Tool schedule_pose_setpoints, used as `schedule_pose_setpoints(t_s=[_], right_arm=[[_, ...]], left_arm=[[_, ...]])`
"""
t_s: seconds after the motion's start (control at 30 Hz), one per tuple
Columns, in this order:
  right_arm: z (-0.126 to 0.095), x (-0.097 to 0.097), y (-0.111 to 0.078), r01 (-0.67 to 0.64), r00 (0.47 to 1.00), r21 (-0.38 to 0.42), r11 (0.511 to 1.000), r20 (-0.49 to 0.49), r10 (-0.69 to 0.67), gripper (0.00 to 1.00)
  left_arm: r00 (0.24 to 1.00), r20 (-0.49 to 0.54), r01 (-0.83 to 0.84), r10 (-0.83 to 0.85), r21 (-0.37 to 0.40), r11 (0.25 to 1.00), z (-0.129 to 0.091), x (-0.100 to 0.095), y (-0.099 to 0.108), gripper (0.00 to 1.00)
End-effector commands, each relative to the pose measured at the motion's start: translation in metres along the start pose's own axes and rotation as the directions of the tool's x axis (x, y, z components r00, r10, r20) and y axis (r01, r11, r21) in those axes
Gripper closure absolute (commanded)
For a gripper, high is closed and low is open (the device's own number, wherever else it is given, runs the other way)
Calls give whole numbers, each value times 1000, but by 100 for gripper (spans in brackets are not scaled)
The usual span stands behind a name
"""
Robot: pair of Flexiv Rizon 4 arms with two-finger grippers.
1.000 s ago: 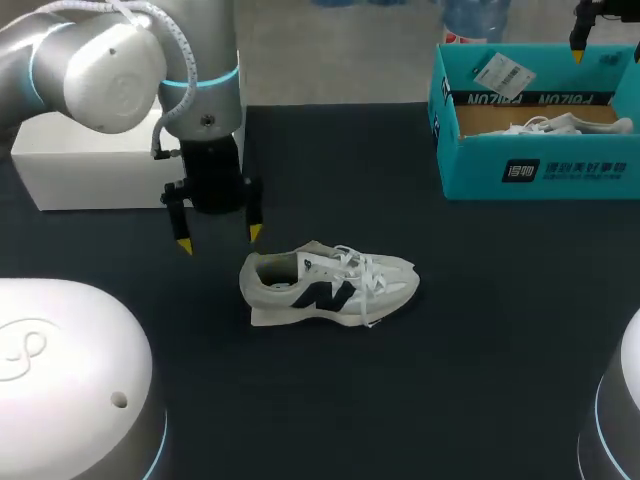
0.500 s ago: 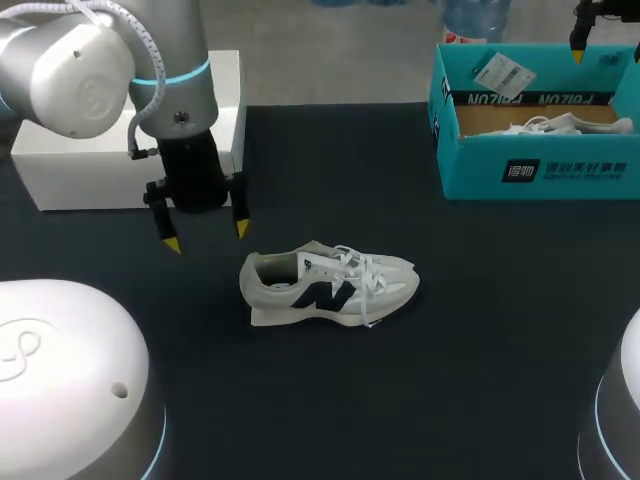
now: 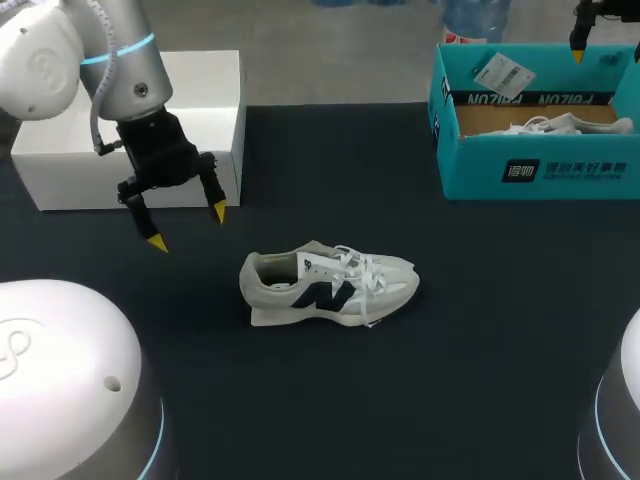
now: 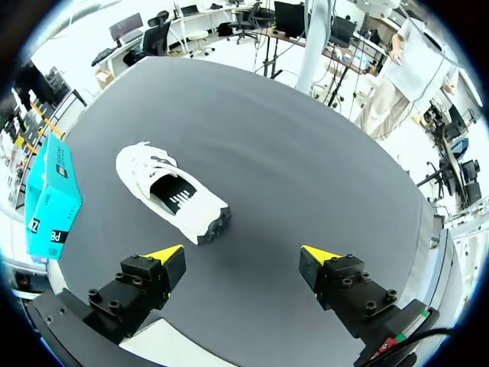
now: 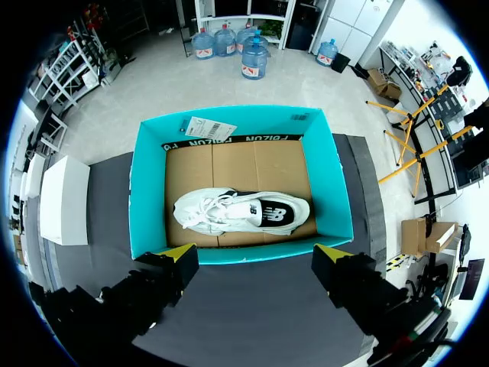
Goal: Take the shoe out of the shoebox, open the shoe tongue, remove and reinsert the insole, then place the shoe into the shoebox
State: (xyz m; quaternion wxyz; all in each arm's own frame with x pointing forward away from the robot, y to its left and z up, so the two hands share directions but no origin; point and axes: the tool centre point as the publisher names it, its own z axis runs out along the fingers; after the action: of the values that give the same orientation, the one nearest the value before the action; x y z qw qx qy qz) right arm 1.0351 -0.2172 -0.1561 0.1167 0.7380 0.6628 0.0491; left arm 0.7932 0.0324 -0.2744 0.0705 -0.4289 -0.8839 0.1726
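Tabletop [image 3: 480, 340], black, carries everything. At its far right corner sits the teal shoebox [image 3: 540, 172], lidless, with a second white sneaker [image 5: 241, 210] lying flat on the cardboard floor inside. At the far left stands a plain white box [image 3: 60, 165].

Near the middle, well apart from the shoebox, the white sneaker with the dark side logo [image 3: 330, 285] rests on its sole. It is out of the box and its tongue is not yet opened. Its long axis runs side to side across the table, heel toward my left arm and toe toward the shoebox.

The left gripper [image 3: 188, 227] hangs in front of the white box with its fingers spread wide and nothing between them. The sneaker lies ahead of those fingers, heel end nearest, so this arm is the closer one and would likely meet the heel collar first.

The right gripper [image 5: 256, 252] hovers above the shoebox, also spread and empty.
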Motion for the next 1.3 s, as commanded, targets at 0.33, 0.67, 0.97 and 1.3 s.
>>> schedule_pose_setpoints(t_s=[0.33,0.67,0.97,1.3], right_arm=[[0,0,-1,0,1000,-1,1000,-1,0,0],[0,0,-1,0,1000,-1,1000,-1,0,0],[0,0,-1,0,1000,-1,1000,-1,0,0],[0,0,-1,0,1000,-1,1000,-1,0,0]], left_arm=[[741,404,274,-537,548,790,12,26,-4,0],[818,391,227,-421,453,862,15,24,-9,0],[749,363,328,-554,524,786,25,19,-6,0],[570,325,433,-754,662,612,55,3,-2,0]])
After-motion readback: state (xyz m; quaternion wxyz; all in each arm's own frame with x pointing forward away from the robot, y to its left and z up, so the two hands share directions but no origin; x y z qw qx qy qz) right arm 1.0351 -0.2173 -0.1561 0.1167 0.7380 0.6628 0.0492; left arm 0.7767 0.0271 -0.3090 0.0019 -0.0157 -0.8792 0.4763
